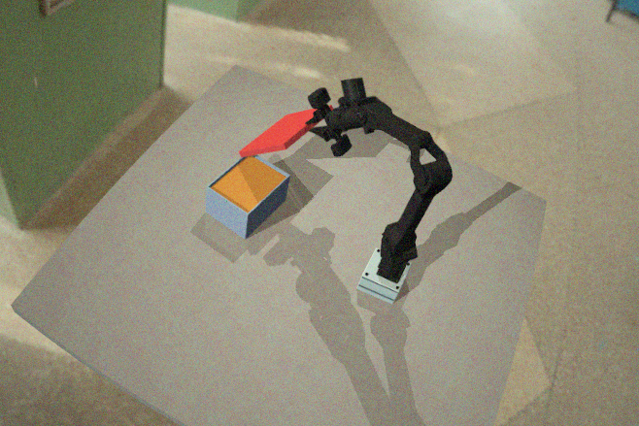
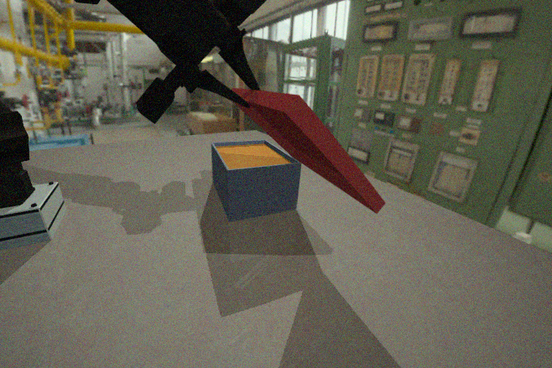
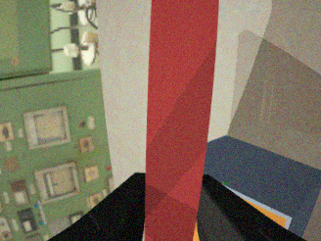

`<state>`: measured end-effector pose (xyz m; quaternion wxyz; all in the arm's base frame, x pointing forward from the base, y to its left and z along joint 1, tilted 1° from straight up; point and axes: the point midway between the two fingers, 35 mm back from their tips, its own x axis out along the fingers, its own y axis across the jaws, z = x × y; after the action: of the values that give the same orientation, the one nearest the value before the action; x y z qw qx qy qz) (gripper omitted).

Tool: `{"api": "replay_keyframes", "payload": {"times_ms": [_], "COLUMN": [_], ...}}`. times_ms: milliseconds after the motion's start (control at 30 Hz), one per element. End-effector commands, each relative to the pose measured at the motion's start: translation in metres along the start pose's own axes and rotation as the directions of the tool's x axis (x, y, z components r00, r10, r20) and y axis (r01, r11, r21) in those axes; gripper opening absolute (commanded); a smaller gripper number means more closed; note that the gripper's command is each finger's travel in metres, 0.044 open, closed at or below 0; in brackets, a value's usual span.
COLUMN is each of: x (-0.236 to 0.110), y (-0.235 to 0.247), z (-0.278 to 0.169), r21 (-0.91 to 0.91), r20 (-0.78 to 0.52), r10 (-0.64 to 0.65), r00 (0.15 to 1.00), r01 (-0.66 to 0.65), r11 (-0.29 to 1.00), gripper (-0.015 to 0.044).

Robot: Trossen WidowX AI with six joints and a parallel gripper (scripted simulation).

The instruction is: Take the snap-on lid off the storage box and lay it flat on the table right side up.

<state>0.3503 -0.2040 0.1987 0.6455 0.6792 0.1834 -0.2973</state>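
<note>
The blue storage box (image 1: 247, 197) (image 2: 256, 183) (image 3: 274, 175) stands open on the grey table (image 1: 154, 302) (image 2: 401, 292), showing an orange inside. My gripper (image 1: 316, 116) (image 2: 242, 94) (image 3: 171, 185) is shut on one edge of the red lid (image 1: 279, 133) (image 2: 312, 145) (image 3: 183, 77). The lid hangs in the air, tilted, its free end sloping down beside and past the box's far side. It is clear of the box and off the table.
The arm's base (image 1: 383, 281) (image 2: 26, 216) is bolted to the table, to the right of the box in the top view. Green control cabinets (image 1: 67, 75) (image 2: 445, 87) stand beyond the table's edge.
</note>
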Motion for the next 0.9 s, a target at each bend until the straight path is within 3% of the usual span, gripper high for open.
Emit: {"api": "replay_keyframes", "payload": {"times_ms": [0,867], "x": [-0.003,-0.009], "y": [0.005,0.000], "z": [0.008,0.060], "r21": [-0.011,-0.015], "r20": [0.000,0.002], "r10": [0.013,0.012], "r00": [1.000,1.000], "r01": [-0.013,-0.012], "r11": [1.000,1.000], "gripper": [0.0000,0.0000]}}
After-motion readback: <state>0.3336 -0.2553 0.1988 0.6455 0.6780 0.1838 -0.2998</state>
